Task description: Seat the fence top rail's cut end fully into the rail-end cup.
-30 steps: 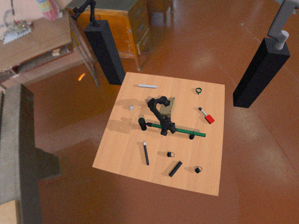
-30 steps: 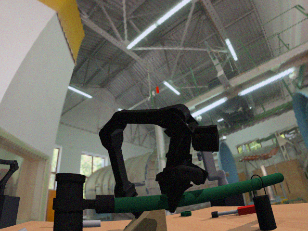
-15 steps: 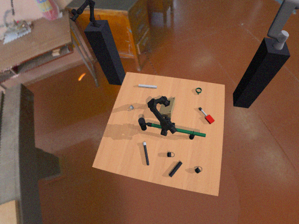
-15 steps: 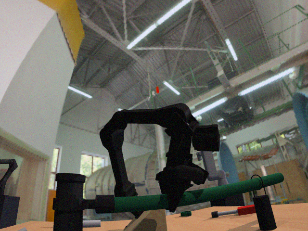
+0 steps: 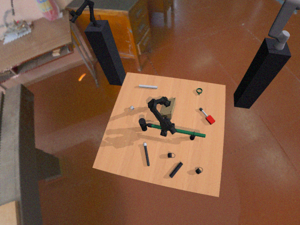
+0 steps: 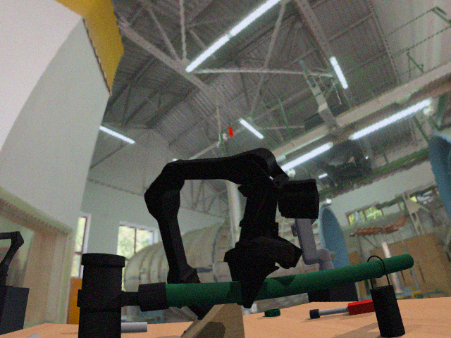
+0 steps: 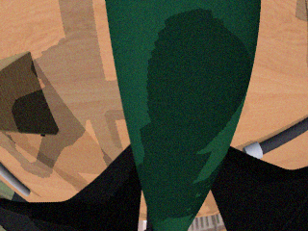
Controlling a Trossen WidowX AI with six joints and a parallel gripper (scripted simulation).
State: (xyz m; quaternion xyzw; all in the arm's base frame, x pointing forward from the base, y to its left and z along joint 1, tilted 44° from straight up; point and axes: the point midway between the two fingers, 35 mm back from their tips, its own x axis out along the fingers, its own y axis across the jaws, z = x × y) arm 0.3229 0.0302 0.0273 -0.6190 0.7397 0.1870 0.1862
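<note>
The green rail runs from the big post through the wire loop of the loop cap on the short black post. It slopes up toward its free end. Its other end meets the mouth of the black rail-end cup and looks inside it; the depth is hidden. The brace band sits a little below the post cap. My gripper is shut on the rail, nearer the cup than the loop.
A tan angled block stands behind the rail. A red-handled tool, green ring and white rod lie farther back. A white-tipped black rod, two ringed caps and a black bar lie in front.
</note>
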